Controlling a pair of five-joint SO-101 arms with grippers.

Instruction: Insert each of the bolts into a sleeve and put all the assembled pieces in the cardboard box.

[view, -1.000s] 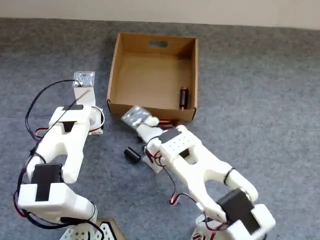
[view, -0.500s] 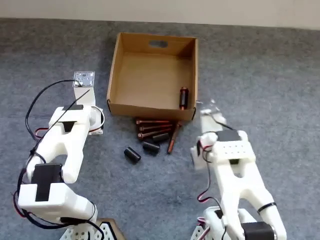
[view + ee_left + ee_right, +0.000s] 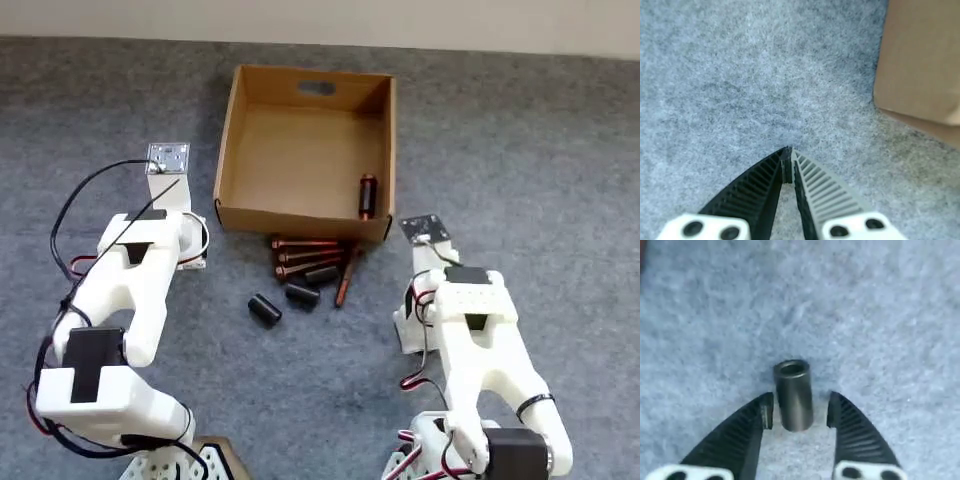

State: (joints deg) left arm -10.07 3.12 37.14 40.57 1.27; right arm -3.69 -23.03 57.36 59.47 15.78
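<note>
- A sleeve (image 3: 793, 395) lies on the tabletop (image 3: 560, 150), bracketed by the parted jaws of the right end effector (image 3: 800, 402) but not yet gripped.
- That arm has been swung aside from the bolts (image 3: 305, 255); a pickup is likely intended.
- One assembled piece (image 3: 368, 195) is seen in the cardboard box (image 3: 230, 150).
- The left end effector (image 3: 788, 156) is closed on nothing.

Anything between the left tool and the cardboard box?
Nothing. In the left wrist view the stretch from the shut left tool to the cardboard box is bare grey carpet.
</note>
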